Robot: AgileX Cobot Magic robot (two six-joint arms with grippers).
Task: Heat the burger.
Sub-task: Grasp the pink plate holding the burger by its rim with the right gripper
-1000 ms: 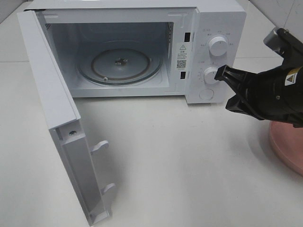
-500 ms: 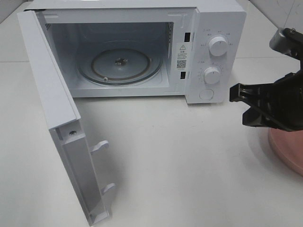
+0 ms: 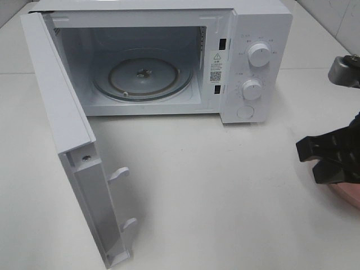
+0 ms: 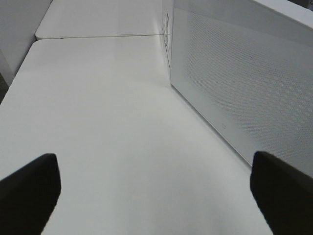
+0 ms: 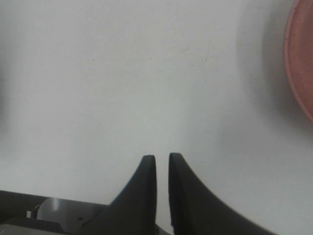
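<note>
The burger is not in any view. The white microwave (image 3: pixel 247 56) stands at the back with its door (image 3: pixel 67 140) swung wide open to the left and its glass turntable (image 3: pixel 143 76) bare. My right gripper (image 3: pixel 306 154) is at the right edge, over the table beside the round pink plate (image 3: pixel 350 194). In the right wrist view its fingers (image 5: pixel 159 157) stand nearly together with only a thin gap, holding nothing, and the plate's rim (image 5: pixel 299 68) shows at the side. My left gripper (image 4: pixel 156 191) is open and empty, low over the table beside the microwave's open door.
Two round knobs (image 3: pixel 259 54) and a button sit on the microwave's right panel. The open door juts far forward over the left of the white table (image 3: pixel 214 191). A second white table (image 4: pixel 98 19) adjoins at the back.
My right gripper has moved right and down, away from the microwave's knobs and toward the pink plate. The microwave and door have not moved.
</note>
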